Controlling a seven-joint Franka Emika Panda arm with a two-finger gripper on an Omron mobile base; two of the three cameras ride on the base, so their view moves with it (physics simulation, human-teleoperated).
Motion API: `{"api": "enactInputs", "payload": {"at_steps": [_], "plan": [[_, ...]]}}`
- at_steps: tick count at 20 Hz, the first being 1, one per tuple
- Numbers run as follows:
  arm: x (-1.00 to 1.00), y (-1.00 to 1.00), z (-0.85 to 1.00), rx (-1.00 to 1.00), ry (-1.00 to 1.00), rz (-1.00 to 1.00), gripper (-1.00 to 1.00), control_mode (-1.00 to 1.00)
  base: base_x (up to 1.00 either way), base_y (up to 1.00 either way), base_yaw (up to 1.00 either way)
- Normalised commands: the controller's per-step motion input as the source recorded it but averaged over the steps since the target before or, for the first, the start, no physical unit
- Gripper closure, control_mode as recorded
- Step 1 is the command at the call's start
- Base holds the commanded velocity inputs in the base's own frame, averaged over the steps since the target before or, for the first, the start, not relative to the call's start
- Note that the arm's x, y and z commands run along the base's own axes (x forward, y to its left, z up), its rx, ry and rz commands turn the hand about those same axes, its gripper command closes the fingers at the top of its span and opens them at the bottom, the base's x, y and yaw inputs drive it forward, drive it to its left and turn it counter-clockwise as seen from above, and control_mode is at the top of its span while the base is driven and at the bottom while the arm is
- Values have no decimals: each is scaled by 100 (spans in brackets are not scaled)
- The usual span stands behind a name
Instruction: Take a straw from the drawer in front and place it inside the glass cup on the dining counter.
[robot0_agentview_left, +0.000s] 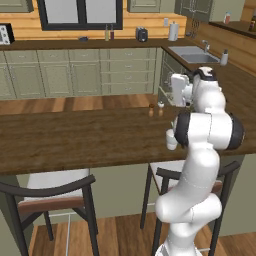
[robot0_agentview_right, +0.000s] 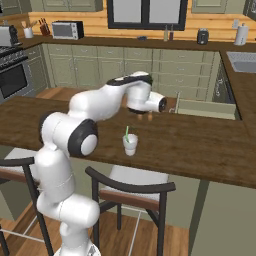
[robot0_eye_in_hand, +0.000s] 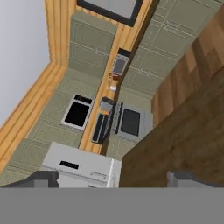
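Note:
The glass cup (robot0_agentview_right: 130, 144) stands on the dining counter (robot0_agentview_right: 200, 145), and the light-green straw (robot0_agentview_right: 127, 132) leans upright inside it. In the left base view my elbow partly hides the cup (robot0_agentview_left: 170, 140) on the counter (robot0_agentview_left: 75, 135). My gripper (robot0_agentview_right: 172, 104) hovers above the counter's far edge, up and to the right of the cup and apart from it. Just beyond it the drawer (robot0_agentview_right: 210, 109) stands pulled out. The hand view shows both dark fingertips (robot0_eye_in_hand: 42, 178) wide apart, so the gripper (robot0_eye_in_hand: 113, 179) is open with nothing between them.
Two small shakers (robot0_agentview_left: 156, 108) sit on the counter's far side under my hand. Dark-framed chairs (robot0_agentview_right: 131, 186) (robot0_agentview_left: 55, 192) are tucked against the near side. A sink (robot0_agentview_left: 194, 54) lies in the back right worktop, with green cabinets (robot0_agentview_left: 85, 75) behind.

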Motion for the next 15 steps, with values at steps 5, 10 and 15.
{"api": "enactInputs", "payload": {"at_steps": [5, 10, 15], "plan": [[-58, 0, 55, -60, -30, -4, -100, -100, 0, 0, 0], [-100, 0, 21, -73, -33, -1, -100, -100, 0, 0, 0], [-100, 0, 22, -71, -14, -4, -100, -100, 0, 0, 0]]}}
